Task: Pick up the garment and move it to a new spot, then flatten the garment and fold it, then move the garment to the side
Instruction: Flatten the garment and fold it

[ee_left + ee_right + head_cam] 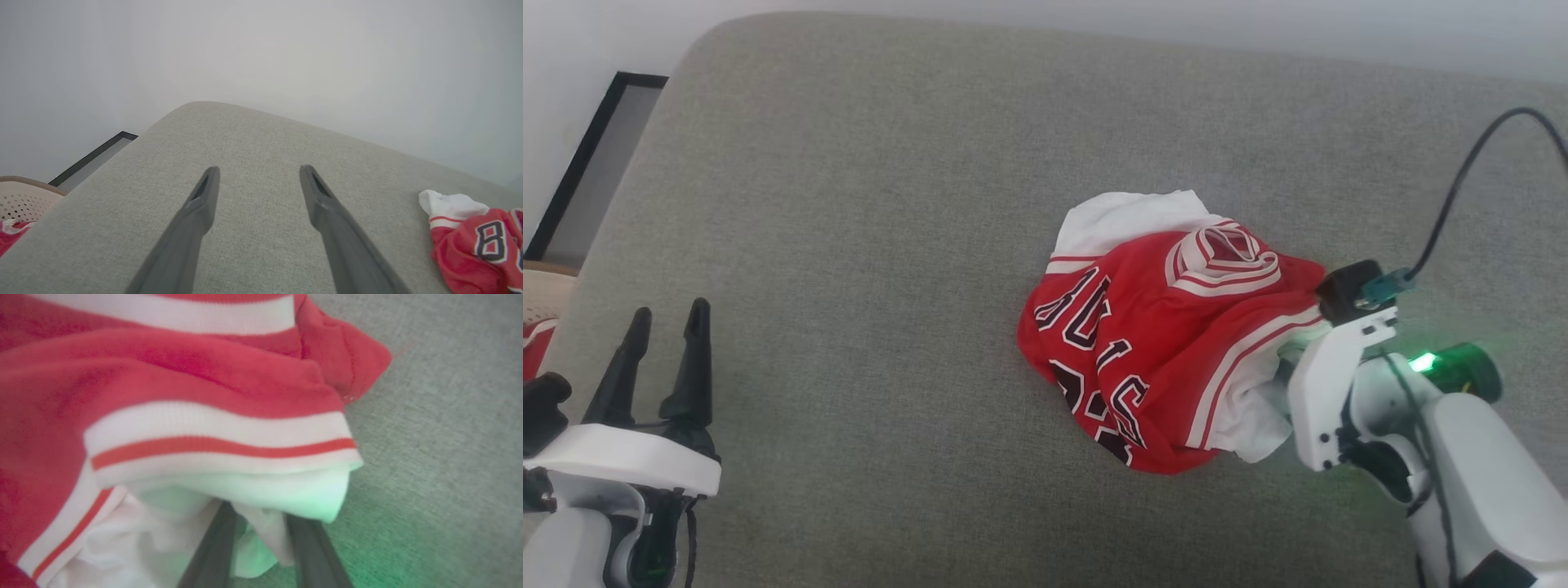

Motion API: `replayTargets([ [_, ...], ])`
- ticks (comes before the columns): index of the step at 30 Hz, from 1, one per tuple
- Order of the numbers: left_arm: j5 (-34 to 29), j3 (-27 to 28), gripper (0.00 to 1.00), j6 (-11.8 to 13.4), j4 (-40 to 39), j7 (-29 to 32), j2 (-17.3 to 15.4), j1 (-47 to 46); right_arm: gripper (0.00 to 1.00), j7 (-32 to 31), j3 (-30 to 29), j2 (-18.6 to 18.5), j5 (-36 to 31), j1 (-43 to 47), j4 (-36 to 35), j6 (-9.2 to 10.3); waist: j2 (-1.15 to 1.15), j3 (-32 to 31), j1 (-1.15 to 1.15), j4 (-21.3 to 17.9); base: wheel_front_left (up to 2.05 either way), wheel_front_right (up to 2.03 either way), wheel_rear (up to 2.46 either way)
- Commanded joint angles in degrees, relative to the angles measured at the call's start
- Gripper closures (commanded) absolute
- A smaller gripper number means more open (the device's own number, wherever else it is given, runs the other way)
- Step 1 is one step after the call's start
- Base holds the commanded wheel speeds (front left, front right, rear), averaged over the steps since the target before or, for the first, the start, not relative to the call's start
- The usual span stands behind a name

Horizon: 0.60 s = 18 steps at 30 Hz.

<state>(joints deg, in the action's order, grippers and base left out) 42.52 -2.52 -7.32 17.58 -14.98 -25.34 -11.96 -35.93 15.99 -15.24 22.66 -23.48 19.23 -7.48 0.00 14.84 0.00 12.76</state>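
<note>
Soft, even light falls flat and leaves scarcely any shadow. A green lamp (1423, 362) behind the jaws of the right gripper (259, 522) glows bright, tinting the white cloth of the shirt (253, 490) between them and the cushion (408, 547) just right of them. That close view is blurred throughout. Ahead of the jaws of the left gripper (259, 175), the wall (286, 53) is washed out and the cushion's edge bows with wide-angle distortion.

Head overhead, right wrist close on garment (1176, 343)
</note>
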Motion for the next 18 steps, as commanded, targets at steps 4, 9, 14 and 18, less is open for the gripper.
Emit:
replayTargets([
  [4, -0.32, 0.28, 0.0, -0.13, 0.03, -0.28, -0.61, 0.18, 1.0, -2.83, 0.96, -1.3, 1.24, 2.7, -0.32, -0.03, 0.0, -1.22, 0.0, -0.93, 0.0, 0.0, 0.0],
  [9, -0.08, 0.66, 0.0, -0.14, -0.41, -0.28, -1.54, 1.31, 1.0, -4.45, -1.18, -4.38, 2.03, 1.82, -6.33, -0.02, 0.0, -2.53, 0.0, -2.86, 0.0, 0.0, 0.0],
  [14, 0.34, 1.39, 0.0, -0.15, -0.89, -0.28, -2.39, 2.43, 1.0, -6.67, -5.66, -7.88, 2.33, 0.97, -11.65, -0.02, 0.0, -3.27, 0.0, -5.34, 0.0, 0.0, 0.0],
  [18, 0.29, 1.6, 0.0, -0.15, -1.45, -0.27, -2.71, 2.52, 1.0, -8.2, -8.87, -9.66, 2.74, 0.57, -13.45, -0.02, 0.0, -3.14, 0.0, -6.69, 0.0, 0.0, 0.0],
])
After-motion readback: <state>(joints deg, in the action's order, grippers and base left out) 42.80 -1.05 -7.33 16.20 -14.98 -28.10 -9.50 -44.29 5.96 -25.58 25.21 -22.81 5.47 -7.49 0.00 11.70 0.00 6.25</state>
